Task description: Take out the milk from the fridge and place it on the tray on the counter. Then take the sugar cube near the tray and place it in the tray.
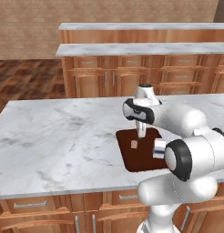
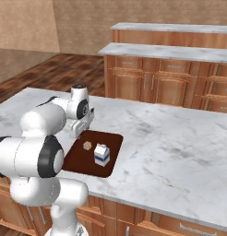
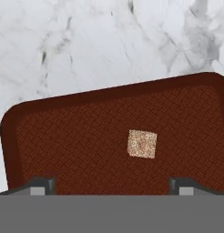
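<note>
Dark brown, the tray (image 2: 113, 159) is seen on the marble surface (image 2: 180, 147), with the milk (image 2: 102, 154) and the sugar cube (image 3: 142, 144) set inside; the gripper (image 3: 112, 184) is spread wide, empty. Nothing is judged left.

A: The flat dark brown tray (image 3: 86, 136) shows a fine woven cross-hatch, its rim darker. The tiny sugar cube (image 3: 142, 144) on it is pale tan, speckled.

B: And the small gable-top milk carton (image 2: 102, 154)?

A: White, a dark blue band low down. The marble tabletop (image 1: 54, 136) is white-grey with grey veins, over brown wooden cabinets (image 1: 45, 207).
</note>
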Controlling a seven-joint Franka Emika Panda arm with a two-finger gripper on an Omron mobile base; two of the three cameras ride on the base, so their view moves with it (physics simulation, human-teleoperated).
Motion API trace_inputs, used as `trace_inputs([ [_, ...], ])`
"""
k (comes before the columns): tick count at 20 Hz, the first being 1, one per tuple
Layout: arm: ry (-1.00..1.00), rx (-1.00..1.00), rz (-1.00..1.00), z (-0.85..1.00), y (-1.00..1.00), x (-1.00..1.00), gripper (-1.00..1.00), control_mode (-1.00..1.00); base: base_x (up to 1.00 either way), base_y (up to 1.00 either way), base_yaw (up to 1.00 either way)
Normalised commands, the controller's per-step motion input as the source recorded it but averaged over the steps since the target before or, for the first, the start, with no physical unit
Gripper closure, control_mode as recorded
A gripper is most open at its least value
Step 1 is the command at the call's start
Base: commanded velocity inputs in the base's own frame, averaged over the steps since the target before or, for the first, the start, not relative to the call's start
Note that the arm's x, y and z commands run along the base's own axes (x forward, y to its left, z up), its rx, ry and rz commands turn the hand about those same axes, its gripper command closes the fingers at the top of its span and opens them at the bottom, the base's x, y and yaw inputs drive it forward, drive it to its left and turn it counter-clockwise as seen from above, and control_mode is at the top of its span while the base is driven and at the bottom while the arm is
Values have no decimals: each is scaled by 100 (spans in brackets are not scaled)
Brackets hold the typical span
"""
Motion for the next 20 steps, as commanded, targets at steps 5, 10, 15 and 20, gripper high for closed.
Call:
trace_inputs([
  [5,-20,6,-28,100,-5,-96,-100,-100,0,0,0],
  [10,-7,12,-23,100,0,-67,-100,-100,0,0,0],
  [15,-5,14,-15,92,0,-73,-100,-100,0,0,0],
  [20,-3,13,-4,91,0,-85,-100,-100,0,0,0],
])
